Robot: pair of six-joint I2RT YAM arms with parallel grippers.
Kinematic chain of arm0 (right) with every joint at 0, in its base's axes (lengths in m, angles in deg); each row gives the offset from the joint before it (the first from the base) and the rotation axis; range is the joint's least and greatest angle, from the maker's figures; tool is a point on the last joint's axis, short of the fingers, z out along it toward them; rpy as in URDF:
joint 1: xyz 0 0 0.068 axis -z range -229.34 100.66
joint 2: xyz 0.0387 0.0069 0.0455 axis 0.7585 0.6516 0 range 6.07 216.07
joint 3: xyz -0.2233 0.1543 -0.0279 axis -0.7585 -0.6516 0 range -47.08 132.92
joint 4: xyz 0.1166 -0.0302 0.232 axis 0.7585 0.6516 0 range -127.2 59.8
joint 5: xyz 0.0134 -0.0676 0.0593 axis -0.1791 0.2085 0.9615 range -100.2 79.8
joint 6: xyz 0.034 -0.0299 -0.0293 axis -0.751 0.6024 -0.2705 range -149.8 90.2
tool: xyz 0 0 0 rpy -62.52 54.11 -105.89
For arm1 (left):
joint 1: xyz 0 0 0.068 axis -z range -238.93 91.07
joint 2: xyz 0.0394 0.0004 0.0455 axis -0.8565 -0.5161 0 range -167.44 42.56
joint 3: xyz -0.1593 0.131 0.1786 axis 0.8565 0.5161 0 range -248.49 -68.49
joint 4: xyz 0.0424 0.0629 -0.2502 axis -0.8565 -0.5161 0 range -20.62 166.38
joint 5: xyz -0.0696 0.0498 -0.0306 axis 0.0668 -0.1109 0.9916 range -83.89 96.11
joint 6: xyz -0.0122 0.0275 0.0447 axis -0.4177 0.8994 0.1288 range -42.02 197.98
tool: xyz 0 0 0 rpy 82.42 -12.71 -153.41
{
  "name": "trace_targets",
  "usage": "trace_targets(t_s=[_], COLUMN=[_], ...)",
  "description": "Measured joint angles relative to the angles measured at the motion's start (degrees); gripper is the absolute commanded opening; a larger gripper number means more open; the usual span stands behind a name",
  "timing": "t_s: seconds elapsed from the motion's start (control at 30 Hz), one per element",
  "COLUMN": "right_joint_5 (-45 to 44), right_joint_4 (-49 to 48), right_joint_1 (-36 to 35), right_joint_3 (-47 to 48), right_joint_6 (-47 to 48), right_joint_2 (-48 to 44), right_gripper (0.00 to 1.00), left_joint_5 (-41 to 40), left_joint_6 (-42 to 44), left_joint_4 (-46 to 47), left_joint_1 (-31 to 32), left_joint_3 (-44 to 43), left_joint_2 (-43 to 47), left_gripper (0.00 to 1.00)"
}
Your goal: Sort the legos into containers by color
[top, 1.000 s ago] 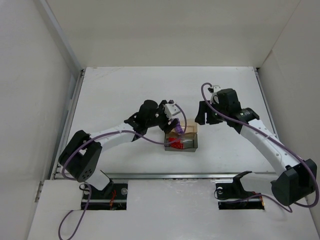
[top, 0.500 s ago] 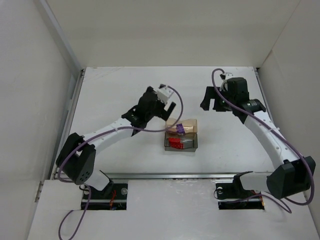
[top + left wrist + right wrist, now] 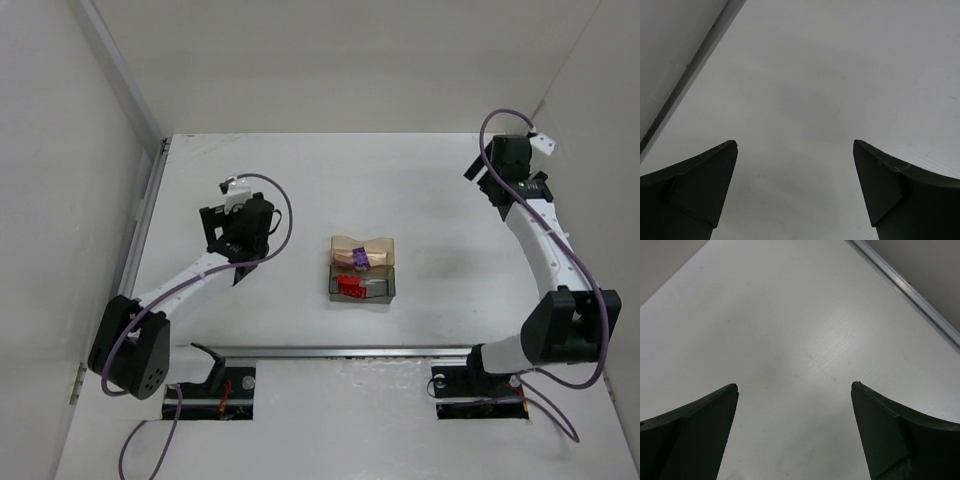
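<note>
In the top view the tan-orange tray [image 3: 380, 246] stands at the table's middle with the purple lego [image 3: 358, 258] in it. The smoky grey tray [image 3: 378, 290] sits right in front of it and holds the red lego [image 3: 348, 286]. My left gripper [image 3: 222, 222] is well to the left of the trays, open and empty; its wrist view [image 3: 795, 145] shows only bare table between the fingers. My right gripper [image 3: 483, 170] is at the far right back, open and empty, also over bare table [image 3: 794, 386].
White walls enclose the table on three sides. A metal rail [image 3: 140, 240] runs along the left edge and shows in the left wrist view [image 3: 690, 75]. Another rail [image 3: 905, 287] runs by the right gripper. A rail [image 3: 340, 351] lines the front edge.
The left gripper has let go of the purple lego into the tan-orange tray and drawn back to the left. The right arm has swung back to the far right.
</note>
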Motion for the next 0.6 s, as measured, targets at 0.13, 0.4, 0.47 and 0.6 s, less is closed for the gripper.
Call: trace_targets(t_s=[0.13, 0.4, 0.47, 0.6], right_joint_5=[-1.8, -2.9, -2.9, -2.4], right_joint_4=[-1.0, -2.6, -3.1, -3.2], right_joint_1=[-0.2, -0.2, -0.2, -0.2], right_joint_3=[0.3, -0.5, -0.6, -1.4], right_joint_6=[-0.3, -0.4, -0.3, 0.1], right_joint_2=[-2.1, -6.6, -7.0, -7.4], right_gripper=[0.99, 0.99, 0.99, 0.99], left_joint_5=[-3.3, -4.2, -4.0, -3.1], left_joint_6=[-6.9, -12.9, -13.2, -13.8], left_joint_4=[-4.4, -5.8, -5.7, -5.0], left_joint_1=[-0.2, -0.2, -0.2, -0.2], left_joint_3=[3.3, 3.4, 3.4, 4.7], left_joint_2=[1.8, 3.0, 3.1, 3.2], left_gripper=[1.0, 1.0, 1.0, 1.0])
